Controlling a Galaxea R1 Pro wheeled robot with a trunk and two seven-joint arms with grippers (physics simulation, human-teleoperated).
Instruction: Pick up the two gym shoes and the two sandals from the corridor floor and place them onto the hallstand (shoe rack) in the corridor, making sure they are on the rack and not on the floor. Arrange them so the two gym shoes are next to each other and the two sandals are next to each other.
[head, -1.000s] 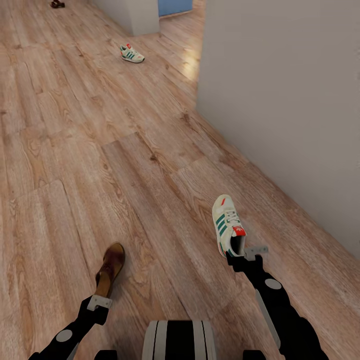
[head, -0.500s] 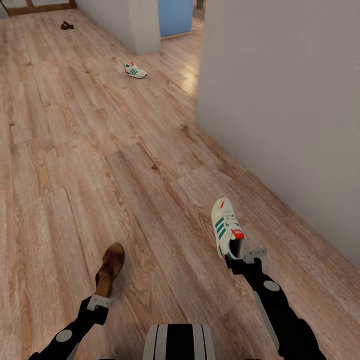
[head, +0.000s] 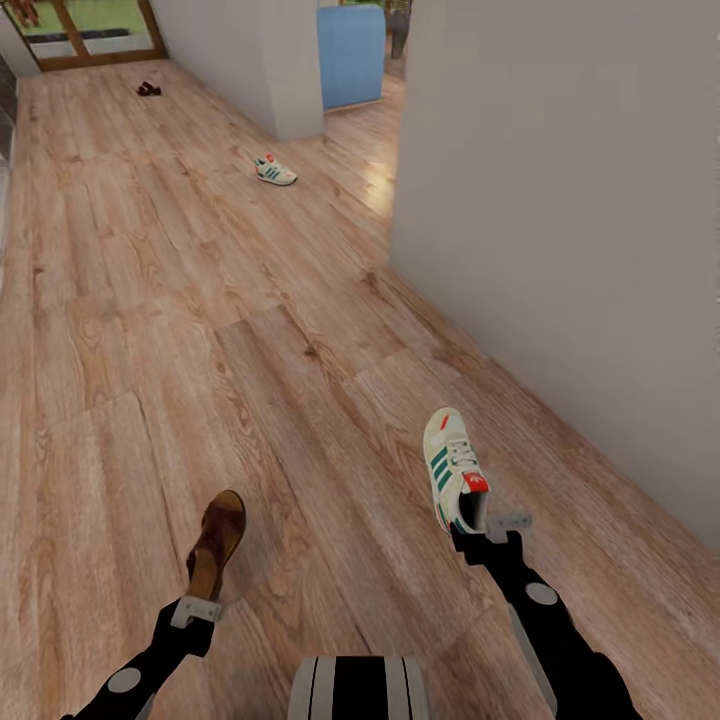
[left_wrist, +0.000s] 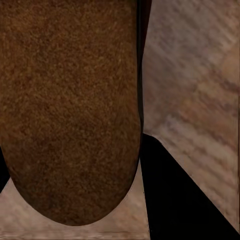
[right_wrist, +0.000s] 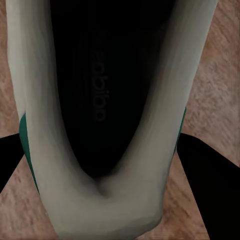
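I have the left pincer (head: 198, 606) clamped on a sandal's (head: 218, 543) heel and the right pincer (head: 482, 528) on a gym shoe's (head: 455, 466) heel, both above the corridor floor (head: 150, 300); such shallow grips could slip while driving.

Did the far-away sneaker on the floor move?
Cannot tell for sure. The far sneaker sits lower in the head view, but the wall corner beside it dropped equally, so probably the camera moved.

2 gym shoes (head: 456, 468) (head: 274, 170), 2 sandals (head: 217, 543) (head: 148, 89), 2 robot arms (head: 545, 620) (head: 150, 665)
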